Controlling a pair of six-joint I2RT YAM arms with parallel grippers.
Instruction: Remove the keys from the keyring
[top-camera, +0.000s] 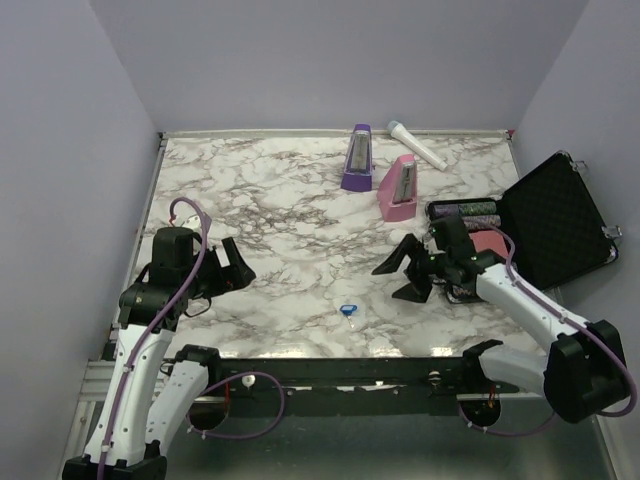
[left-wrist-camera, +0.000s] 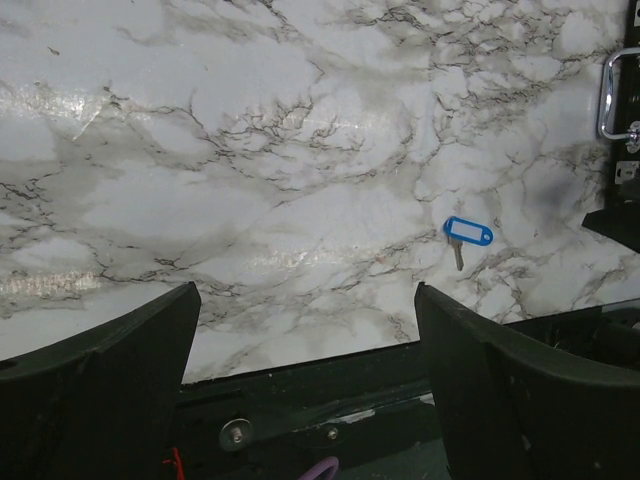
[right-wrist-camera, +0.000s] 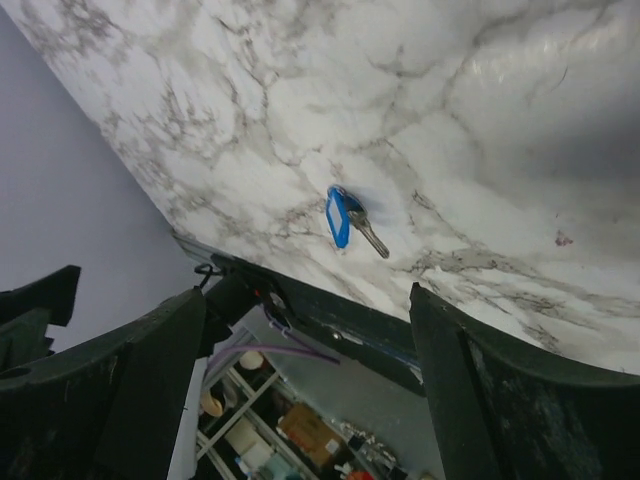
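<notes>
The keys (top-camera: 348, 310), a small blue oval tag with a pale metal key, lie flat on the marble table near its front edge, between the two arms. They also show in the left wrist view (left-wrist-camera: 466, 233) and in the right wrist view (right-wrist-camera: 345, 219). I cannot make out a ring. My left gripper (top-camera: 232, 265) is open and empty, well left of the keys. My right gripper (top-camera: 400, 270) is open and empty, a little right of and behind the keys.
A purple metronome (top-camera: 357, 157) and a pink metronome (top-camera: 398, 188) stand at the back. A white microphone (top-camera: 417, 146) lies behind them. An open black case (top-camera: 556, 218) sits at the right edge. The table's front edge (top-camera: 330, 352) is close to the keys.
</notes>
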